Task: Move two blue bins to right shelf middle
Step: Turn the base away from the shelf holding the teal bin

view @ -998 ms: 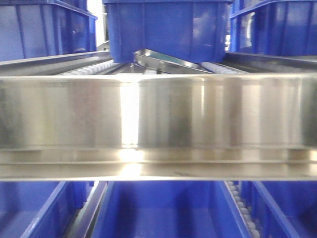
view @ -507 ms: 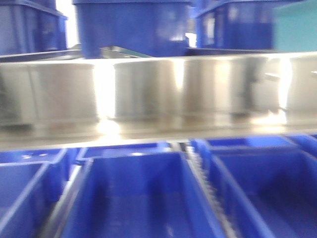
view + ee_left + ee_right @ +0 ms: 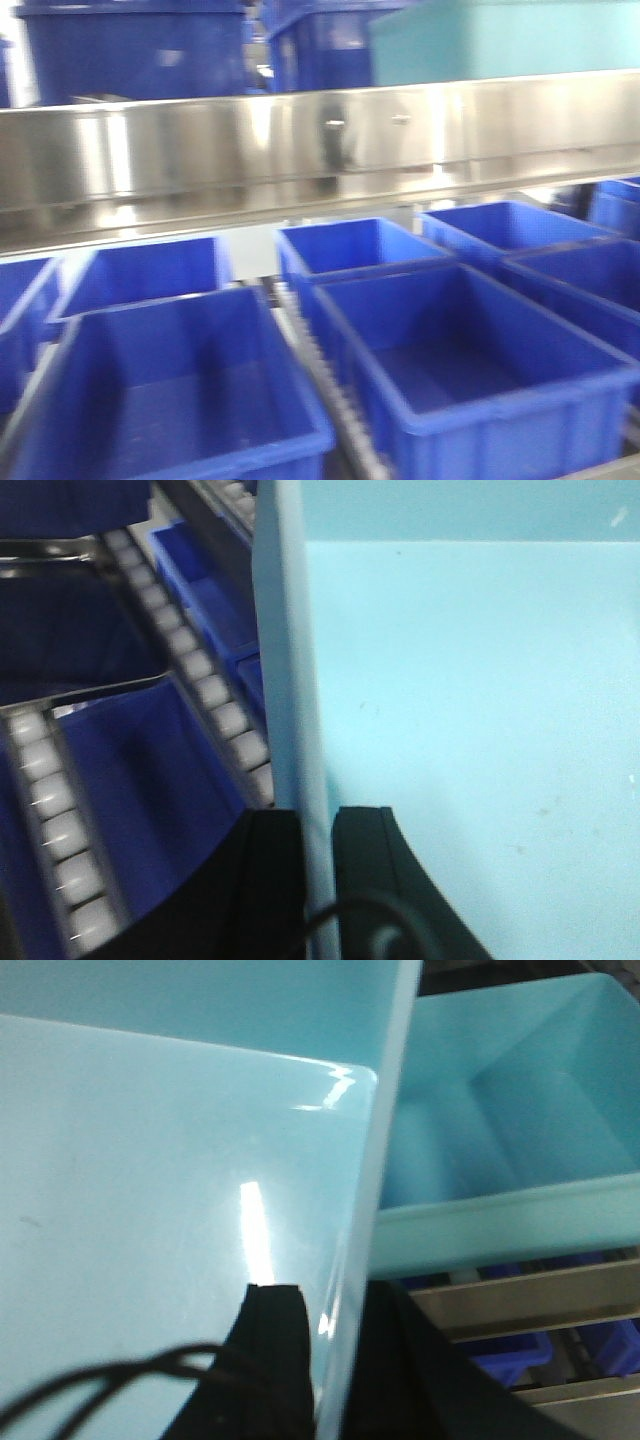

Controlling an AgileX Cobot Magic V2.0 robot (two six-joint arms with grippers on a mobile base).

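Clamping opposite side walls, left gripper (image 3: 318,875) and right gripper (image 3: 335,1345) hold one pale bin (image 3: 470,730) between them at the shelf (image 3: 300,150), the other bin (image 3: 520,1130) resting just to its right.

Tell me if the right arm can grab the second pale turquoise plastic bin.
Probably not yet: the right gripper is clamped on the held turquoise bin by its wall; the second bin lies beside it, uncovered.

Turquoise bins (image 3: 150,1140) (image 3: 500,1110): two. Dark blue crates (image 3: 470,370): at least eight visible.
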